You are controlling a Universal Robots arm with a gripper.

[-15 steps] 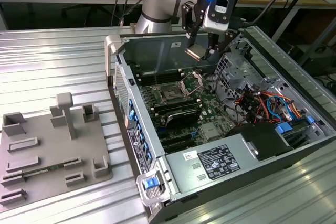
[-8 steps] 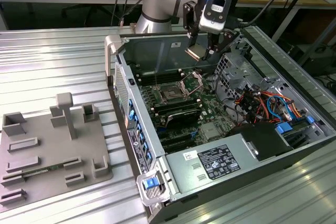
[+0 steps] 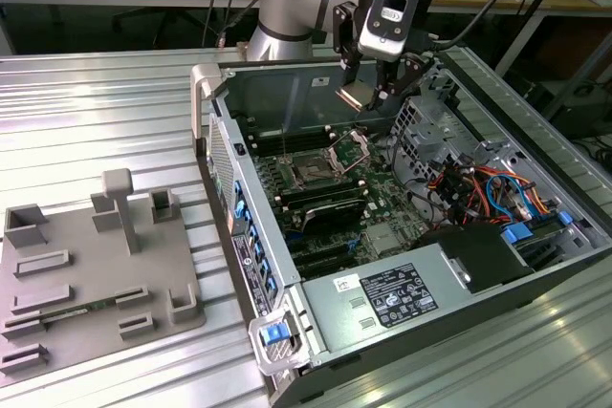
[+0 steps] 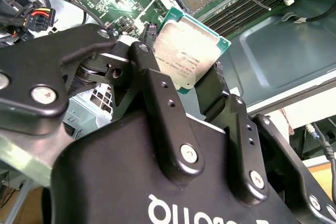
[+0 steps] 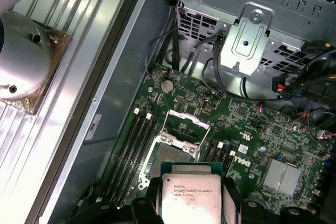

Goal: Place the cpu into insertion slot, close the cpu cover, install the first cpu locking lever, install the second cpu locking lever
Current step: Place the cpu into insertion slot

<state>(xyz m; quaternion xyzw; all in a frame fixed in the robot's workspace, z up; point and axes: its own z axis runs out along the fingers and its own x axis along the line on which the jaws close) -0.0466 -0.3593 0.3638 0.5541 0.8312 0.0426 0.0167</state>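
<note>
The black two-fingered tool (image 3: 366, 93) is gripping the small flat square silver-topped cpu (image 4: 190, 50) by its edges, hovering at upper centre of the exterior view over the grey computer case (image 3: 277, 97). Below, the dark square insertion slot (image 3: 311, 171) is lying bare, its silvery cpu cover (image 3: 352, 148) standing raised.

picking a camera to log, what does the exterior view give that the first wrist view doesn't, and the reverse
Exterior view: the grey fixture tray beside the computer case. First wrist view: the coin cell on the motherboard. Both: the end effector shut on the cpu, held above the board; insertion slot empty, cpu cover raised.
</note>
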